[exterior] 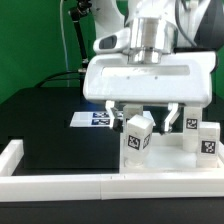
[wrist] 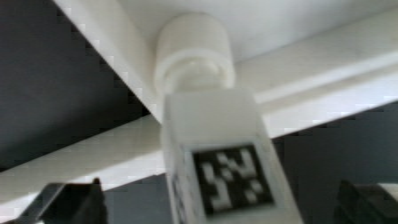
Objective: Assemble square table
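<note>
The two fingers (wrist: 68,200) are seen spread apart in the wrist view, one dark tip at each lower corner, with a white leg (wrist: 214,150) standing between them and touched by neither. The gripper (exterior: 146,113) is thus open, and nothing is held. In the exterior view the same tagged leg (exterior: 138,138) stands upright on the white tabletop (exterior: 45,120), directly beneath the wide white gripper body, which suggests that the fingers have been set astride it so that it can be clamped on its flat sides. The rounded peg at the leg's end is shown in the wrist view pointing toward a white border strip (wrist: 302,70).

Further out, toward the exterior view's right, two more upright legs (exterior: 208,140) are stood at the right corners, one at the front and one at the back. Behind the gripper, the marker board (exterior: 92,119) lies flat on the desk. The square tabletop can be made out beneath the legs. The assembly is judged to be well along, with legs already standing at the tabletop's corners.
</note>
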`<state>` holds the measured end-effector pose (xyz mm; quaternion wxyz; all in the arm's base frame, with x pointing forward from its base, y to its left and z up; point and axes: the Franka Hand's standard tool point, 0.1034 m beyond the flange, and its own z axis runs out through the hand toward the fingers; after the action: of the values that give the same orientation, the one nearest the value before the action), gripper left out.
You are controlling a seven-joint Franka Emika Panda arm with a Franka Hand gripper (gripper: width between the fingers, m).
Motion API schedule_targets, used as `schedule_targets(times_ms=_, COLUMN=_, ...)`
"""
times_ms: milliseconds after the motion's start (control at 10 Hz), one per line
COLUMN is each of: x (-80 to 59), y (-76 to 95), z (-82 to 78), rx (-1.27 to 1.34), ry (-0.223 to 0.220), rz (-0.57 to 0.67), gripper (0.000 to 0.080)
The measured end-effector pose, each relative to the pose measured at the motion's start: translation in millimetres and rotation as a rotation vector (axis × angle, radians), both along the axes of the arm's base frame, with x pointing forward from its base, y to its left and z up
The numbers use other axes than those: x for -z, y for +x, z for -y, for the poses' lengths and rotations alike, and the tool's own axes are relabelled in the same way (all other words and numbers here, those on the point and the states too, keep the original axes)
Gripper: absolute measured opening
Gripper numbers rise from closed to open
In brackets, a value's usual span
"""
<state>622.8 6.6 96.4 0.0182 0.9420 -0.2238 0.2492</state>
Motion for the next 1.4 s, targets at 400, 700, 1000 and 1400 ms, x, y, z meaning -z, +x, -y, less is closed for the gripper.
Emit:
schedule_targets(times_ms=400, x=-1.1, y=0.6, z=8.6, rx=0.027, ry=0.099, rz=-0.172, gripper=0.0649)
schedule_targets(times_ms=700, x=0.9, y=-9.8, z=7.2, rx=0.043, ry=0.193, rz=-0.37, gripper=0.0649)
schedule_targets(times_ms=1000, x=0.3, y=-4.6, z=11.7, rx=0.067, ry=0.235, rz=-0.444, gripper=0.0649)
schedule_targets(times_ms=1400, x=12.8, y=-3.8, z=19.6, rx=0.1, ry=0.229, rz=-0.446, gripper=0.0649)
